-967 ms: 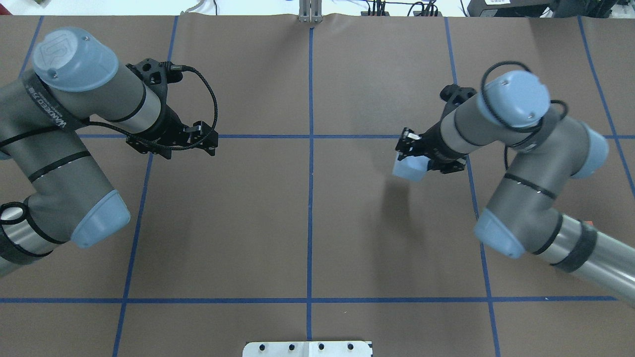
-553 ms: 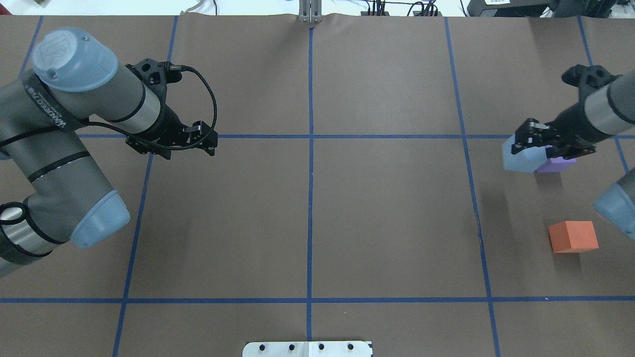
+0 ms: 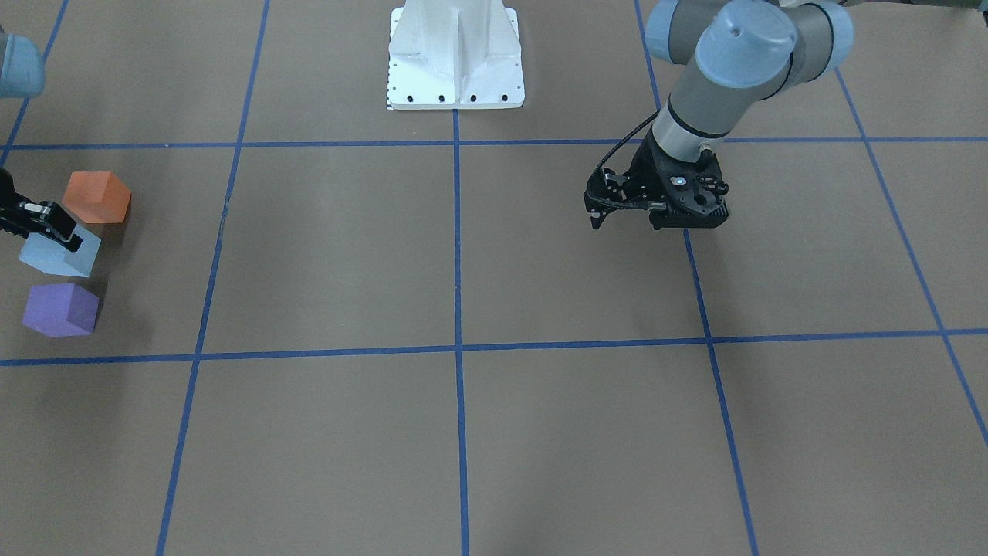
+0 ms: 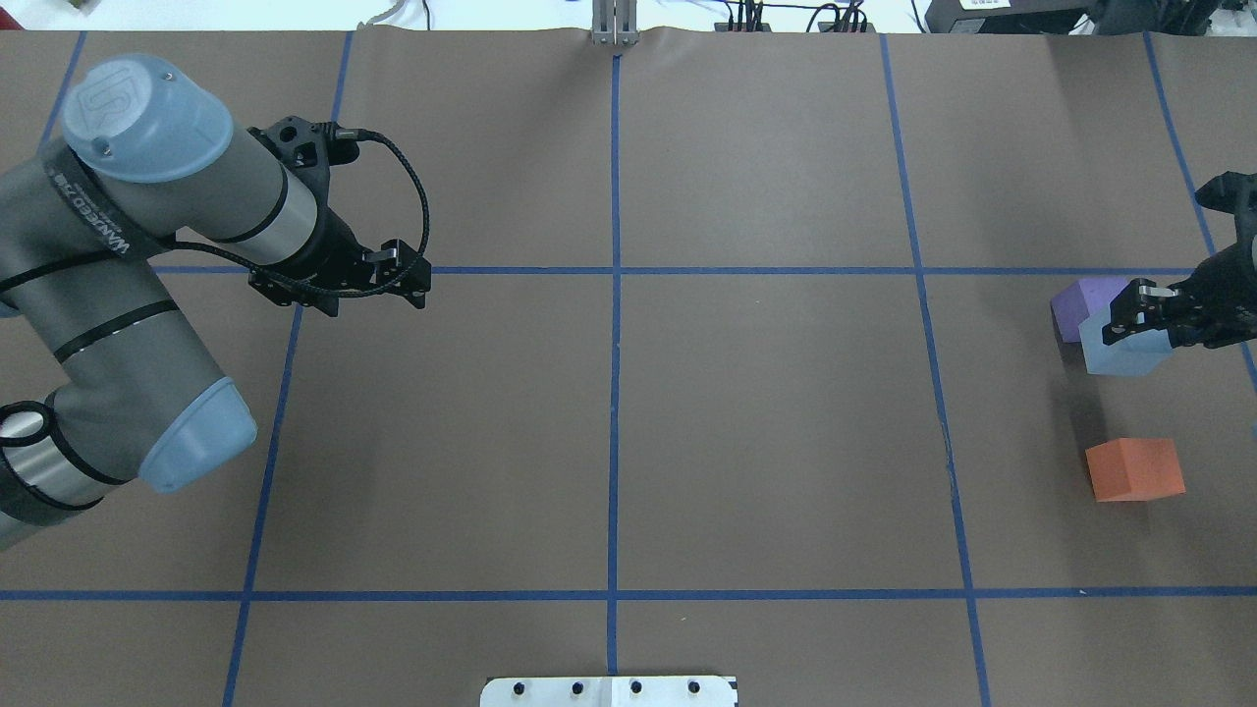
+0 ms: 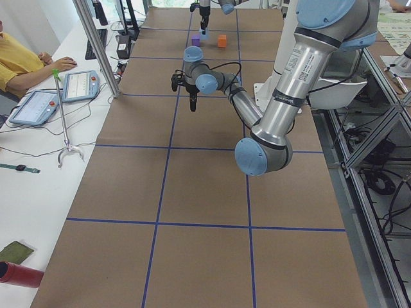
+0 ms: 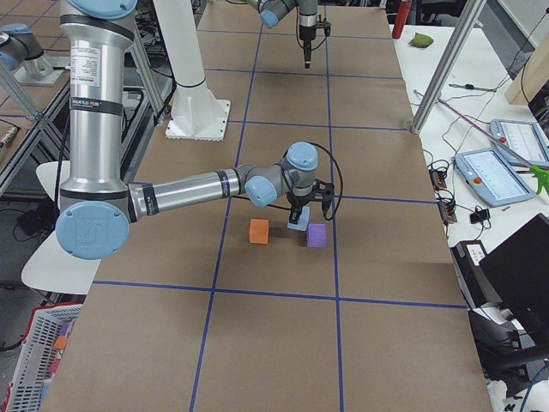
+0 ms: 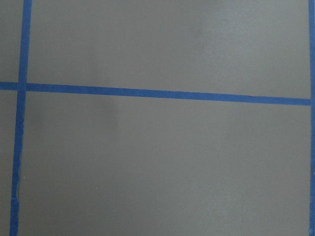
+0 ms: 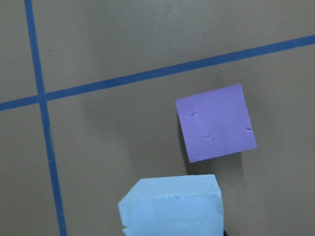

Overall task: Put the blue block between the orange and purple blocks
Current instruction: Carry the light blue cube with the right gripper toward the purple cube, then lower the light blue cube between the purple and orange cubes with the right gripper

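My right gripper (image 4: 1144, 319) is shut on the light blue block (image 4: 1120, 352) at the table's far right and holds it a little above the surface. The purple block (image 4: 1085, 298) lies just beyond it, partly overlapped in the overhead view. The orange block (image 4: 1134, 469) lies nearer the robot. In the front-facing view the blue block (image 3: 62, 255) sits in line between the orange block (image 3: 96, 197) and the purple block (image 3: 60, 309). The right wrist view shows the purple block (image 8: 216, 123) and the held blue block (image 8: 172, 206). My left gripper (image 4: 412, 280) hangs open and empty over the left side.
The brown table cover (image 4: 766, 442) is marked with blue tape grid lines. The robot's white base (image 3: 455, 58) stands at the middle of the near edge. Operators' tablets and tools (image 5: 58, 93) lie beyond the table's far edge.
My right gripper has carried the blue block from right of centre out to the far right, past the purple block and into line with the gap. The left arm has not moved.
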You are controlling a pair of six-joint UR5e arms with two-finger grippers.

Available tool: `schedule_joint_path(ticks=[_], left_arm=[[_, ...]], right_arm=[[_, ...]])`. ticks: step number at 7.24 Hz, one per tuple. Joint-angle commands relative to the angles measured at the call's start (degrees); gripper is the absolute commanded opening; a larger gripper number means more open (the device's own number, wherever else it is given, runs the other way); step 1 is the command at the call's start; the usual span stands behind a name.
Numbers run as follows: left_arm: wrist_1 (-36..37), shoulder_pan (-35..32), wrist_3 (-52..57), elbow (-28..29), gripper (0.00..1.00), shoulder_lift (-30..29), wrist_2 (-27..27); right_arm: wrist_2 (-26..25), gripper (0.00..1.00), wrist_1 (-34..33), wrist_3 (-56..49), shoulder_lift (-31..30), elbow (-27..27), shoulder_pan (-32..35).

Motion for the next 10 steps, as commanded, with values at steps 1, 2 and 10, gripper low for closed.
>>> schedule_joint_path(ticks=[1, 2, 10], left_arm=[[0.0, 0.0, 0.0, 0.0, 0.99, -0.1, 0.0], [0.0, 0.0, -0.1, -0.4, 0.99, -0.1, 0.0], [0.0, 0.0, -0.1, -0.7, 0.99, 0.0, 0.0]], right_arm=[[0.3, 0.00, 3.0, -0.1, -0.2, -2.7, 0.0], [2.3, 0.00, 3.1, -0.1, -0.4, -2.8, 0.0], [2.1, 0.07, 9.2, 0.1, -0.9, -7.2, -2.9]])
